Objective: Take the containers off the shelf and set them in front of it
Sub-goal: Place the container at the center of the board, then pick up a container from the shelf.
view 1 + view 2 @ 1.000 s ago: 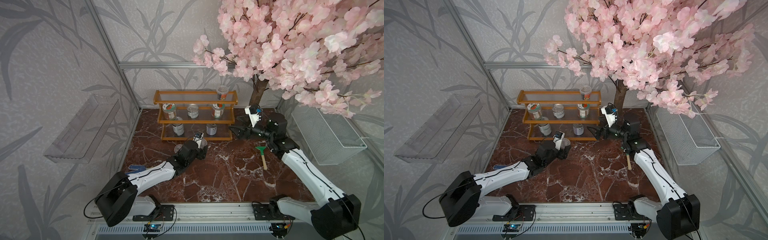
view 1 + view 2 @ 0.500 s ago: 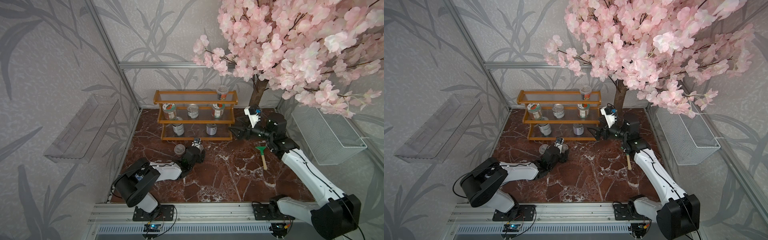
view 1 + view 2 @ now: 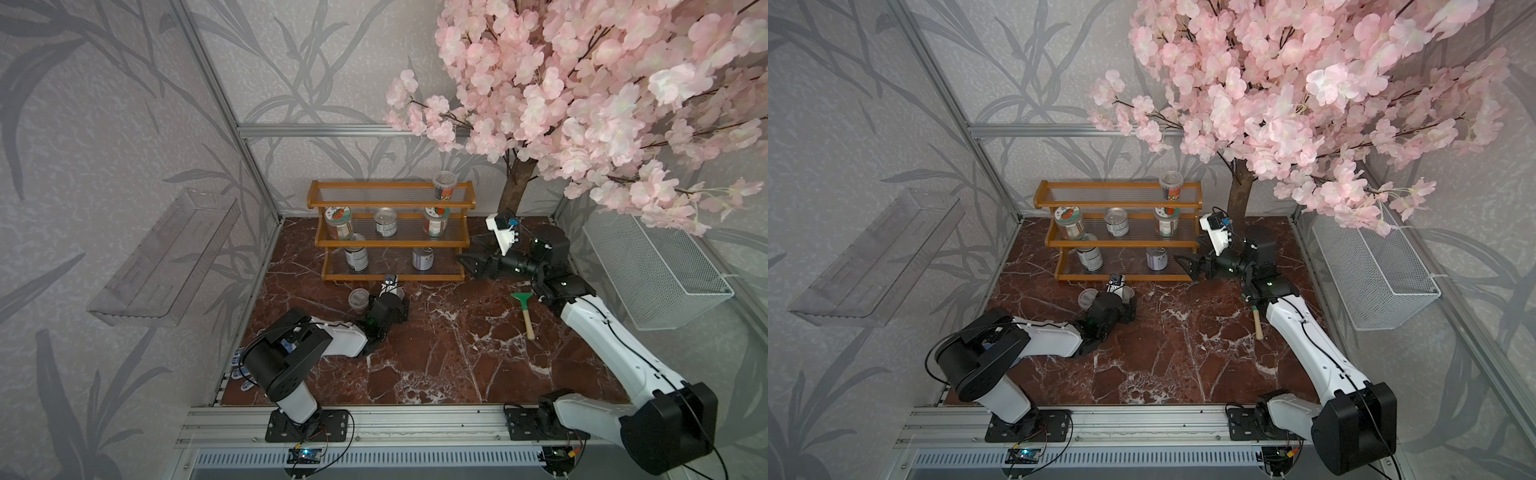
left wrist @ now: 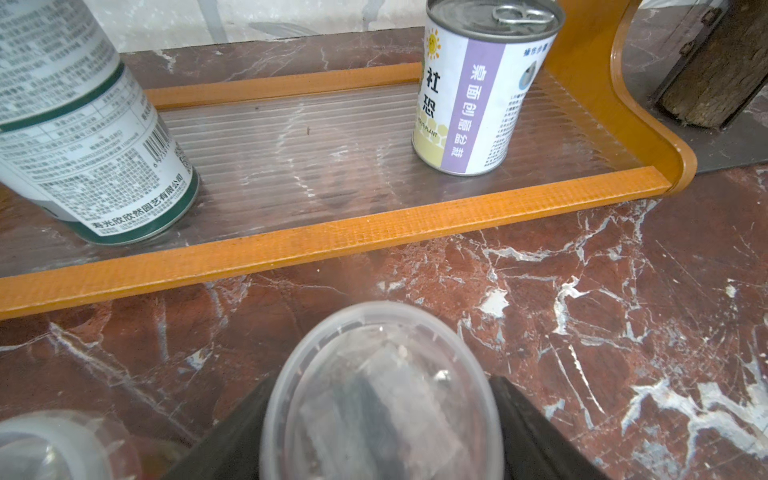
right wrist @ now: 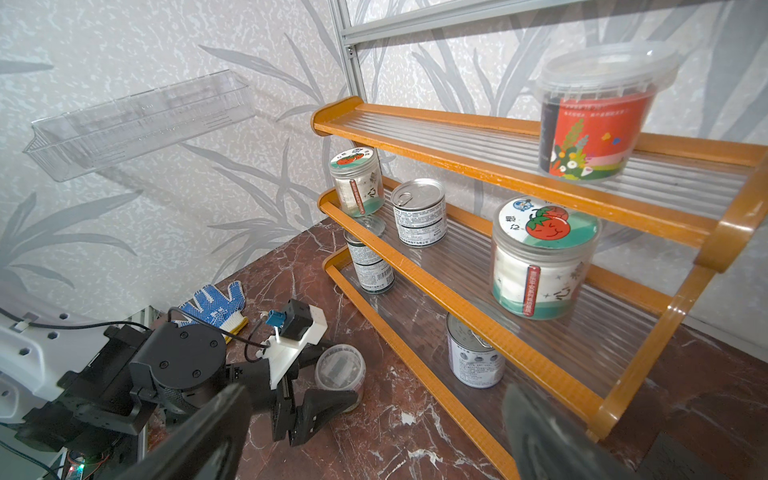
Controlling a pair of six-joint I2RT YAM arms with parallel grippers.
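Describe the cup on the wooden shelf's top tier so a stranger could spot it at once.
Find the orange-brown wooden shelf at the back wall. On its top tier, nearest the tree trunk, stands a clear lidded cup. It is alone there, red-labelled.

A wooden shelf (image 3: pixel 365 204) is set along the back edge of the marble tabletop (image 3: pixel 436 365). Before it a clear cup (image 3: pixel 358 298) and a second cup (image 4: pixel 382 395) are stood; a scraper (image 3: pixel 524 313) is laid near the right edge, a glove (image 5: pixel 216 305) at the left.
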